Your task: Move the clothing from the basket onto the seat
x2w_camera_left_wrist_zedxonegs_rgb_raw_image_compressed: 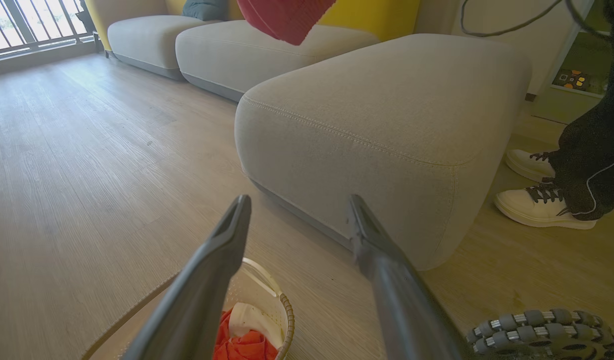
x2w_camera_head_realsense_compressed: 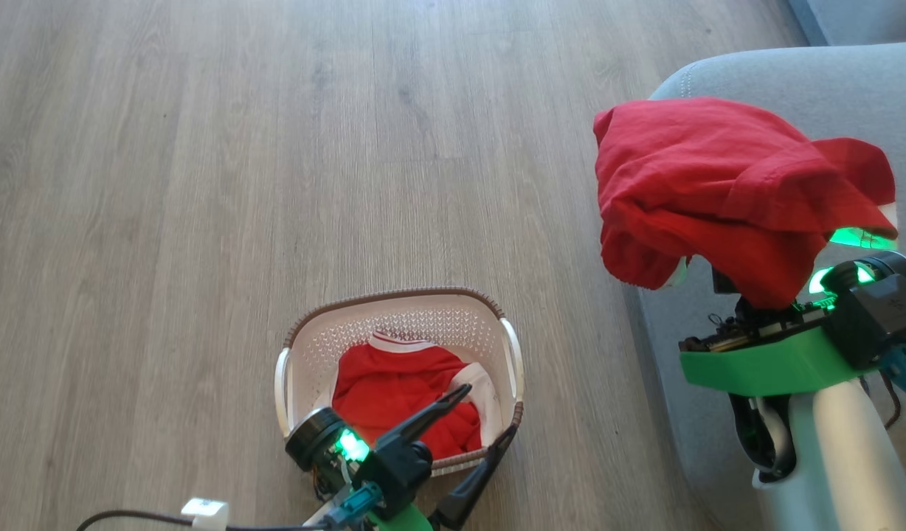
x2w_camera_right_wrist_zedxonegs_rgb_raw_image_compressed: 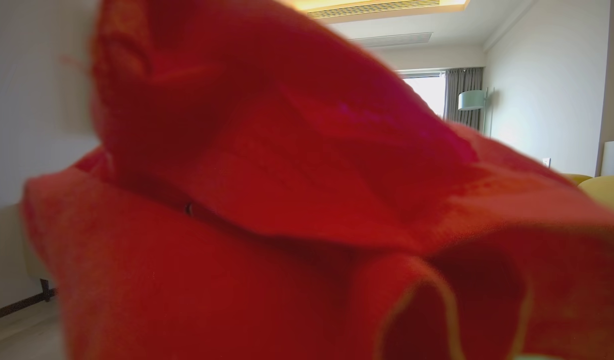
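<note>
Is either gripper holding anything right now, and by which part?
Right gripper holds the plain red garment; fabric hides the grip, so which part cannot be told. Left gripper holds nothing.

Right pincer's fingers buried under plain red garment (x2w_camera_head_realsense_compressed: 718, 177), fabric blurred up close, person (x2w_camera_left_wrist_zedxonegs_rgb_raw_image_compressed: 582, 165) cropped to legs

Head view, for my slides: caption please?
Right gripper holds red garment aloft by seat; open left gripper over basket.

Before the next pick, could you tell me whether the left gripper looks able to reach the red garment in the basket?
Probably yes: the left gripper hangs open just over the basket, and nothing covers the white-trimmed garment lying in it.
</note>
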{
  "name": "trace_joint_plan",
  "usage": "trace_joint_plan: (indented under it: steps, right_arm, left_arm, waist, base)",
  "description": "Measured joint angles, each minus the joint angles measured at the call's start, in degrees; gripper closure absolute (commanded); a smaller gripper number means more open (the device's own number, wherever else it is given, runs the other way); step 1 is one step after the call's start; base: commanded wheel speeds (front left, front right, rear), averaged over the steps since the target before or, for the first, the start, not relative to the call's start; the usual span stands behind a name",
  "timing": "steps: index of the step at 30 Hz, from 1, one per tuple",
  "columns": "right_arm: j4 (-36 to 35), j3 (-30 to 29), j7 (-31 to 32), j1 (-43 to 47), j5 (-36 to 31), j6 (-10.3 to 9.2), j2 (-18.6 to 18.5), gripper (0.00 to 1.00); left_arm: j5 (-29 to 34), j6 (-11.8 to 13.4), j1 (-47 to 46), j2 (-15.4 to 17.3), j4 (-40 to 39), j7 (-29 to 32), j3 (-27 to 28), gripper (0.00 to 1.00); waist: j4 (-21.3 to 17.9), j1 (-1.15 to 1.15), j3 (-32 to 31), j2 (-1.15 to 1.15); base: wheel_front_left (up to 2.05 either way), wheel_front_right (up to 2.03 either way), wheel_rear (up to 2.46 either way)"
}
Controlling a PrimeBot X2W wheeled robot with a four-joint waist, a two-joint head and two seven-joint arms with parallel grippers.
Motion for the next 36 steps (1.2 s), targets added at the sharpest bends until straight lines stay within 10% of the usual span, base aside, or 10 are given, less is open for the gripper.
trace_joint_plan:
  steps: [16,36]
  right_arm:
    - [0.0,-1.9,0.0,0.1,-1.0,0.00,0.0,1.00]
    - [-1.1,-5.5,0.0,0.7,-1.7,0.00,0.1,1.00]
  left_arm:
    - [-0.1,0.0,-0.1,0.3,-0.1,0.0,0.4,0.00]
    - [-0.1,0.0,-1.5,2.6,-1.3,0.0,0.0,0.00]
  waist:
    - [-4.4,0.00,1.8,0.00]
    - [-20.7,0.00,4.6,0.00]
  base:
    - [0.00,0.00,0.00]
    - [0.00,0.00,0.00]
